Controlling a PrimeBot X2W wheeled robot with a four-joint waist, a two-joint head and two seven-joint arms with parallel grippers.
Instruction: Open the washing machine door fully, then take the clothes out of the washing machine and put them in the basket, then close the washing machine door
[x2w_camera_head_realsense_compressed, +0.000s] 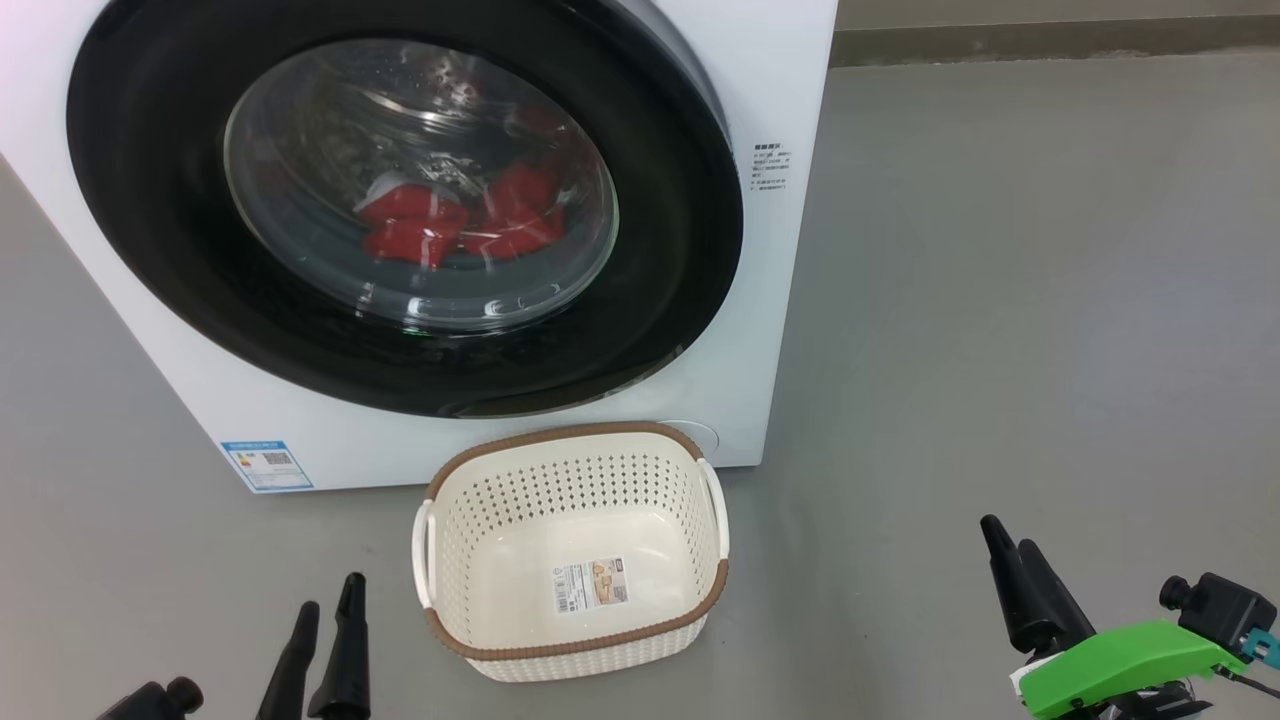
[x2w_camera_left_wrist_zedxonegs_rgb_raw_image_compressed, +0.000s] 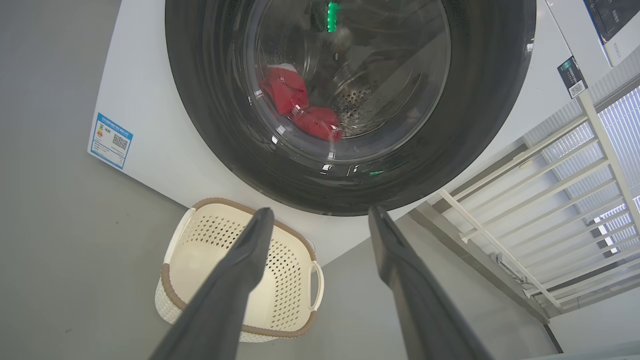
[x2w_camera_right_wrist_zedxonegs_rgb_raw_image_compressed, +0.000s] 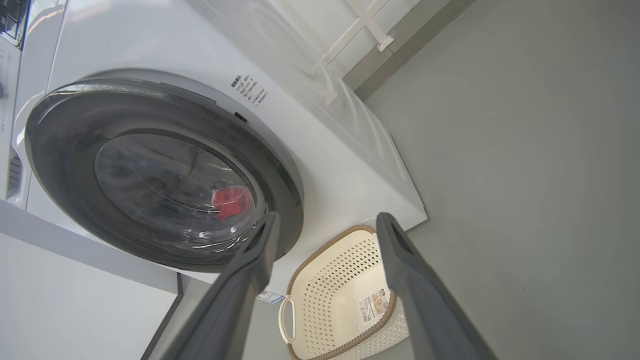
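Head view: one basket (x2w_camera_head_realsense_compressed: 470, 530), one closed door (x2w_camera_head_realsense_compressed: 330, 170).

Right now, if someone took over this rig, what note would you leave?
Both open and empty: left claw left of the basket, right claw off to its right.
The washing machine door covers the opening; the clothes lie inside, seen through it.
The basket is empty, on the floor before the washing machine.
Done: nothing.
Left: open door fully, move clothes to basket, close door.
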